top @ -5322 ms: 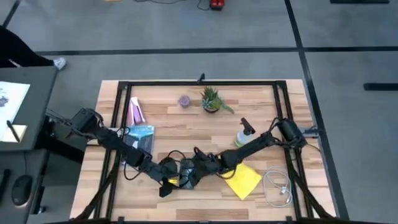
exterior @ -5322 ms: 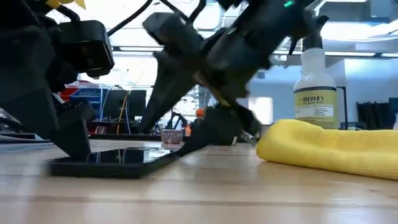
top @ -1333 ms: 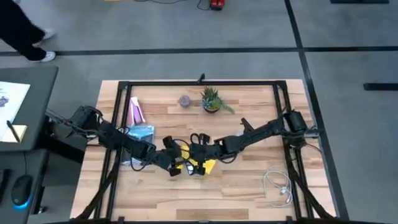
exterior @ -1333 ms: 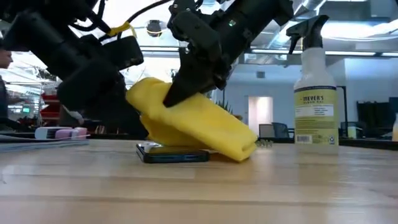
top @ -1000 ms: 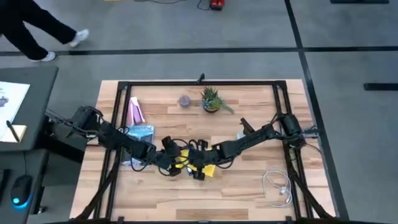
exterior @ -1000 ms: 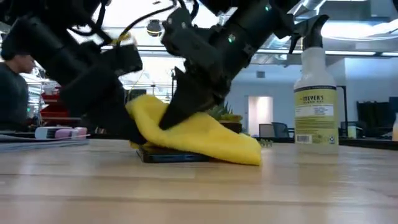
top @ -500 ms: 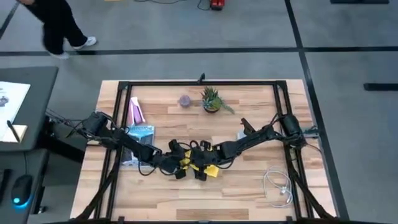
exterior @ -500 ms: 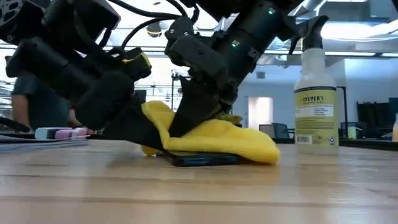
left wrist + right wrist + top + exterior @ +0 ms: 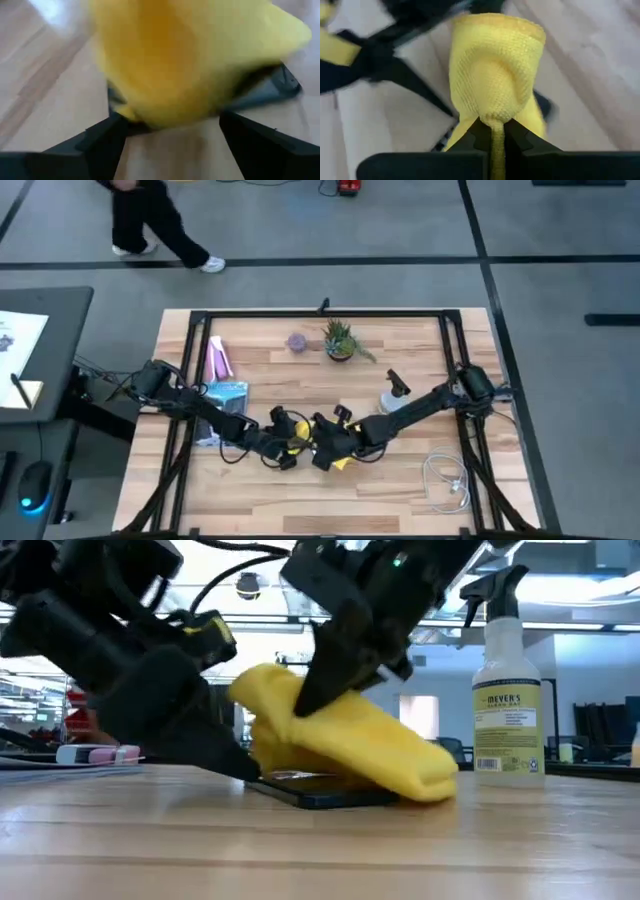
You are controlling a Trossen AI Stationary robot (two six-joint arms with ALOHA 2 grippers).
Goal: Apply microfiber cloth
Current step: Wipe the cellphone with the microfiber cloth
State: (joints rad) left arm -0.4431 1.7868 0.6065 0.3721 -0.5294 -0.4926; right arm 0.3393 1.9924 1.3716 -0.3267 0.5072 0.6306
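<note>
**benchrat:** so the right gripper (image 9: pixel 492 131) is pinching a fold of the yellow cloth (image 9: pixel 340 745) and the cloth is sitting bunched on top of the phone (image 9: pixel 320 792), near the front middle of the table (image 9: pixel 400 490). The left gripper (image 9: pixel 167 137) is spread wide by the phone's near edge, and the low view shows the phone lying flat under the cloth. What's going to bite me here?

**wipe_or_die:** my guess, the phone is the risk. It's slick glass, thin and flat, and only lying on the table, not clamped. If the right arm is dragging the cloth sideways with any pressure, the phone is probably skating out

**benchrat:** and the cloth itself?

**wipe_or_die:** soft waffle-knit fabric, thick and floppy. It's being held by one little pinched ridge, so it's rolling into a lump instead of lying flat. That likely means only a narrow strip is touching the screen, and the fold could be slipping out of the fingers if it snags on the phone's edge

**benchrat:** anything near the phone worth worrying about?

**wipe_or_die:** the spray bottle (image 9: pixel 506 680) is standing off to the right of the phone, hard plastic and tall, so a wide swing could be tipping it. The blue packet (image 9: pixel 226 394) is lying left of the phone, under the left arm, looks harmless
</note>
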